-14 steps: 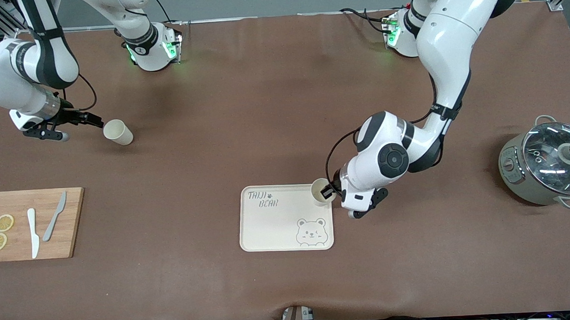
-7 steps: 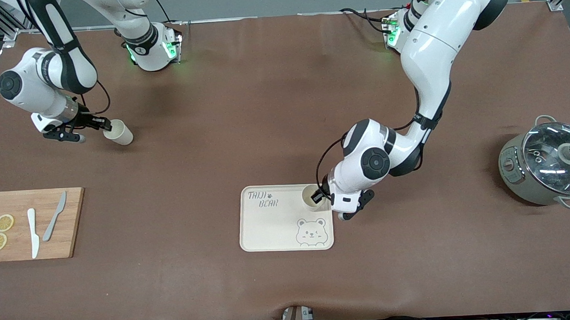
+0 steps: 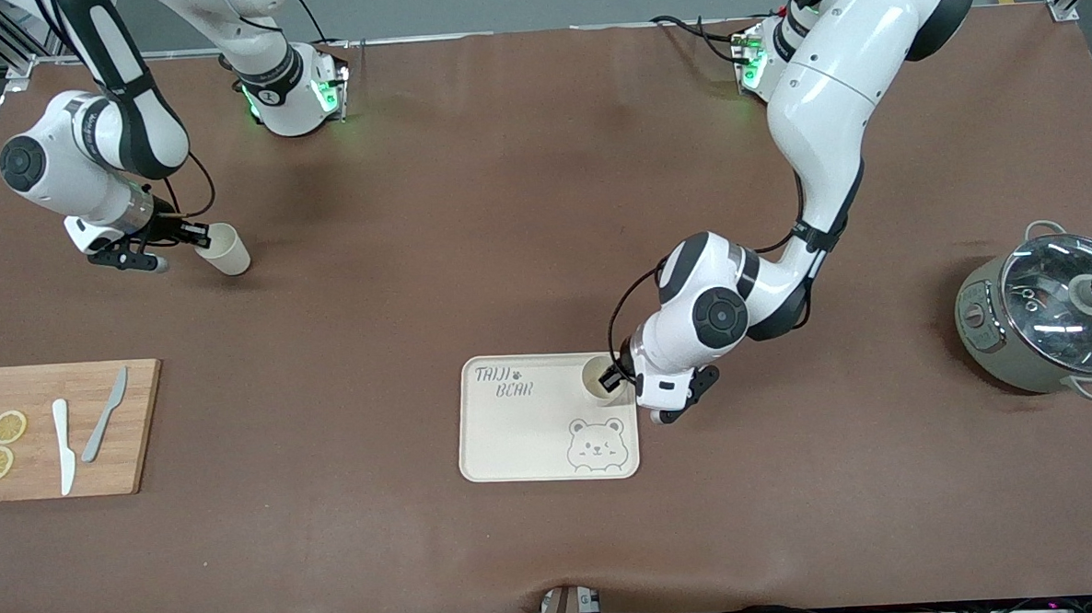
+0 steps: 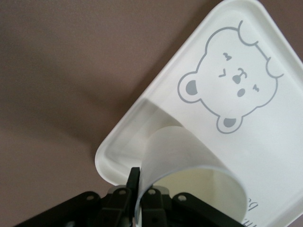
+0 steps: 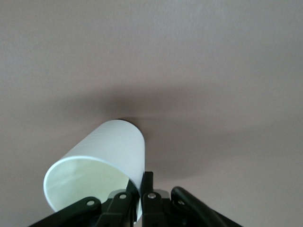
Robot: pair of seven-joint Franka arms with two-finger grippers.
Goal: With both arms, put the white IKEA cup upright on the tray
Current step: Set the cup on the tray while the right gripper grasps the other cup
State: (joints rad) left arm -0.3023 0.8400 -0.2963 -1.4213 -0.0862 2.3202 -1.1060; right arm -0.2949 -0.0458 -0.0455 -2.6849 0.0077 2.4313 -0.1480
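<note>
The left claw (image 3: 615,377) has its two fingers pinched on the rim wall of a small white tapered plastic cup (image 3: 602,380), one finger inside and one outside, and the cup stands mouth-up over the corner of the flat cream-white rectangular tray (image 3: 533,431) that lies toward the left arm's end and toward the robots' bases. From here it looks like the setting-down step: I'd say the thing to get right is to have the cup's base flat on the tray floor, clear of the raised rim, before the fingers part, then to draw the claw straight up so that the thin wall isn't dragged over. In the left wrist view the cup (image 4: 189,175) sits close to the tray's rounded corner (image 4: 106,163), so a small shift toward the grey bear-face drawing (image 3: 595,444) would give more margin. The right claw (image 3: 194,235) is closed the same way on the rim of a second white tapered plastic cup (image 3: 226,249), which is tilted, mouth toward the claw, well in from the table edge at the right arm's end of the brown table (image 3: 468,209); whether it touches the table I cannot tell. Both cups look light, thin-walled and smooth, pale inside, and easily tipped by a sideways nudge.
</note>
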